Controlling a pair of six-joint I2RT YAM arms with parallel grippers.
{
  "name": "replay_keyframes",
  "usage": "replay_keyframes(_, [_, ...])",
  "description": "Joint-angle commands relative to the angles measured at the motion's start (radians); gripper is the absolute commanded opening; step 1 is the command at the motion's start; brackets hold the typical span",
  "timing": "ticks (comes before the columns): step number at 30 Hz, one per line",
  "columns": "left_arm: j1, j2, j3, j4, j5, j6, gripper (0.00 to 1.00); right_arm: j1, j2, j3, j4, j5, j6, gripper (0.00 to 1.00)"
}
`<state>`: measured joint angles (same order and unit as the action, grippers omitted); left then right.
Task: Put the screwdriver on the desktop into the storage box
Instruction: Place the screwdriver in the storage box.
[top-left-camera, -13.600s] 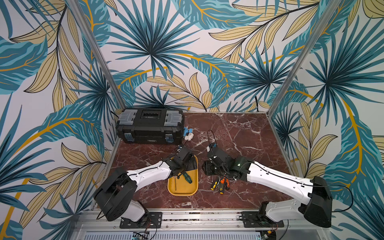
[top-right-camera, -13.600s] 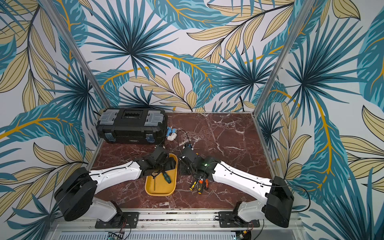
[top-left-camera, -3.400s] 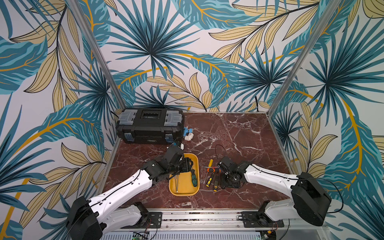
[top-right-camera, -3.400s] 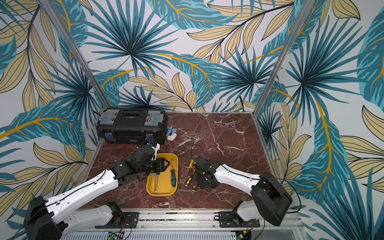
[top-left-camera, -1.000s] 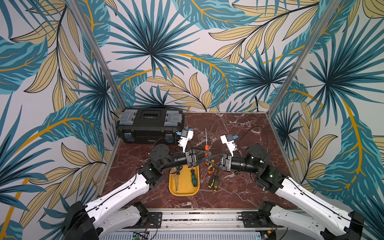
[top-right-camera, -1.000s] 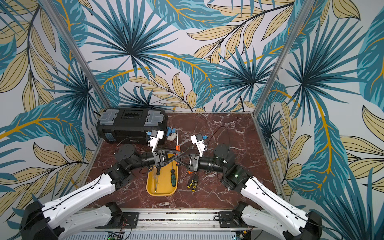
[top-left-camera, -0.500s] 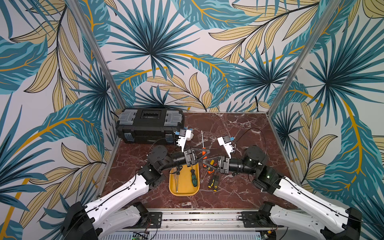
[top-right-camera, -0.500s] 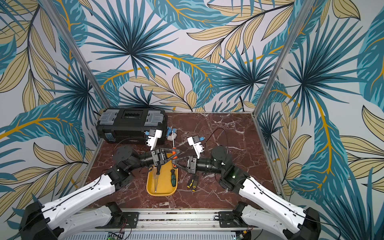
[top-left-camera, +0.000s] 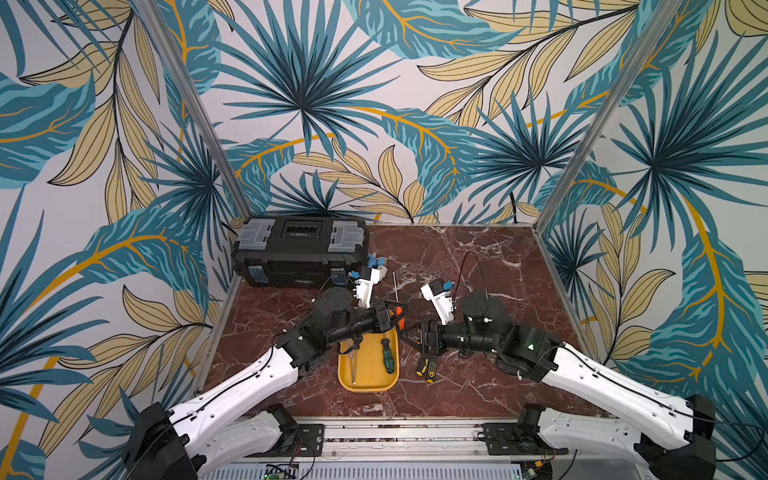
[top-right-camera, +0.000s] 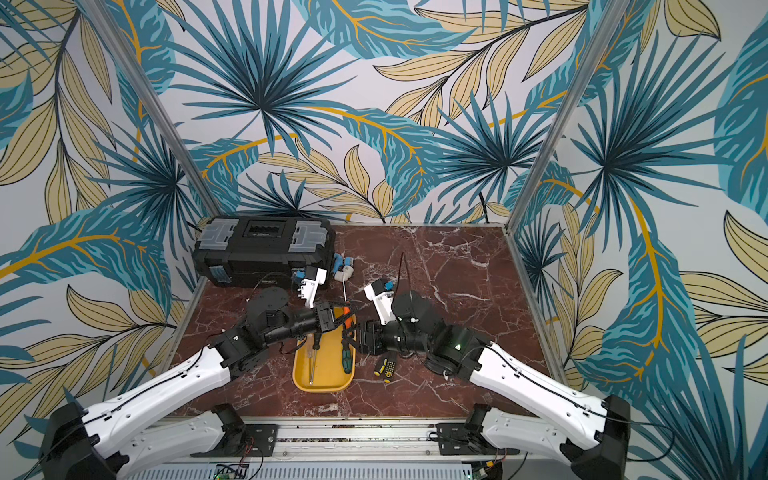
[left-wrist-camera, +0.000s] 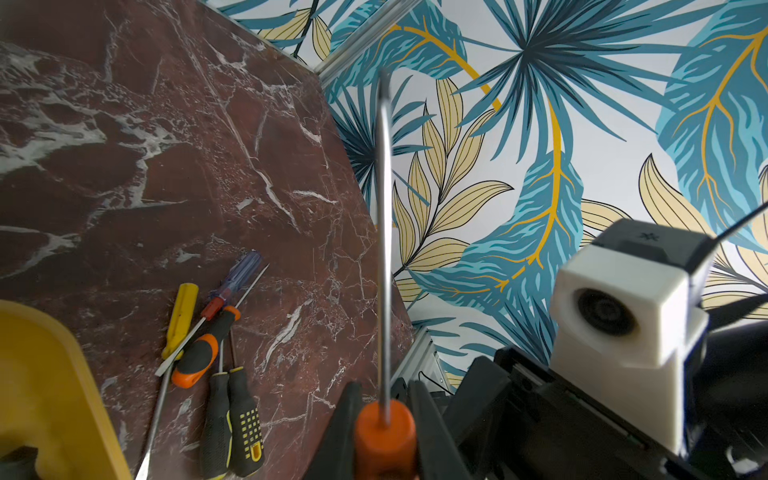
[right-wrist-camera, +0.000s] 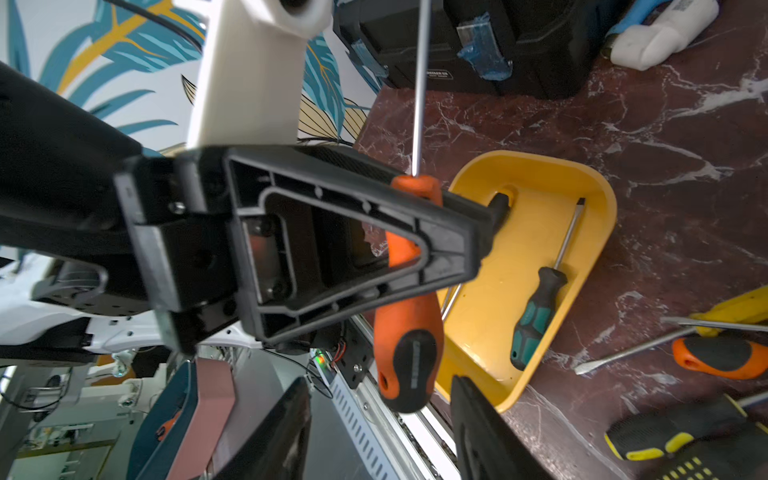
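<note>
An orange-and-black-handled screwdriver hangs in the air over the far end of the yellow storage box, shaft pointing up and back. My left gripper is shut on its handle near the shaft. My right gripper is open, its fingers standing apart on either side of the handle's butt end. A green-handled screwdriver and a thin shaft lie in the box.
Several more screwdrivers lie on the desktop just right of the box. A black toolbox stands at the back left, with a white-and-blue object beside it. Aluminium rails edge the surface.
My right jaws have opened off the orange screwdriver's handle. The left gripper closed on it a moment before and holds it; both arms drifted slightly forward.
</note>
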<state>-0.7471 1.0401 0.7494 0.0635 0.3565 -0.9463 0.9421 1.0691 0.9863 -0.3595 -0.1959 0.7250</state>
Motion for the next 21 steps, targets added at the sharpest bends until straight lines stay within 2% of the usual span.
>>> replay_keyframes(1, [0.003, -0.009, 0.033, -0.011, -0.011, 0.018, 0.00, 0.026, 0.043, 0.040, -0.084, 0.080, -0.060, 0.56])
replay_keyframes(12, [0.003, -0.006, 0.019, -0.019, 0.000, 0.007, 0.00, 0.042, 0.098, 0.091, -0.094, 0.157, -0.073, 0.37])
replay_keyframes(18, [0.004, 0.005, 0.018, -0.005, 0.012, 0.000, 0.00, 0.043, 0.121, 0.081, -0.081, 0.131, -0.064, 0.08])
replay_keyframes(21, [0.012, 0.005, 0.007, 0.009, 0.015, -0.017, 0.16, 0.044, 0.106, 0.060, -0.055, 0.137, -0.049, 0.01])
